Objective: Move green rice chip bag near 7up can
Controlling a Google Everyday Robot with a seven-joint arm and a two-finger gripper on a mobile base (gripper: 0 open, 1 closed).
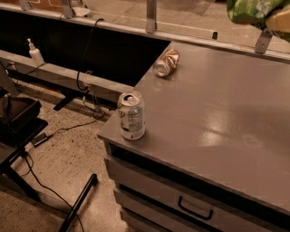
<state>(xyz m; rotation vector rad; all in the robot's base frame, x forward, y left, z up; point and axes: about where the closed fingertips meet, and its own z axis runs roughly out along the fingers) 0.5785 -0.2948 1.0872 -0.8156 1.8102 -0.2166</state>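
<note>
The green rice chip bag [248, 10] hangs in the air at the top right edge of the camera view, high above the far side of the grey table [217, 113], cut off by the frame. My gripper [277, 21] is at the top right corner, shut on the bag's right end, only partly in view. The 7up can [131, 115] stands upright on the table's near left corner, far from the bag.
A copper-gold can [166, 62] lies on its side at the table's far left edge. Drawers [181, 204] with a handle sit under the tabletop. A rail with posts [151, 16] runs behind the table. Cables and a black stand are on the floor at left.
</note>
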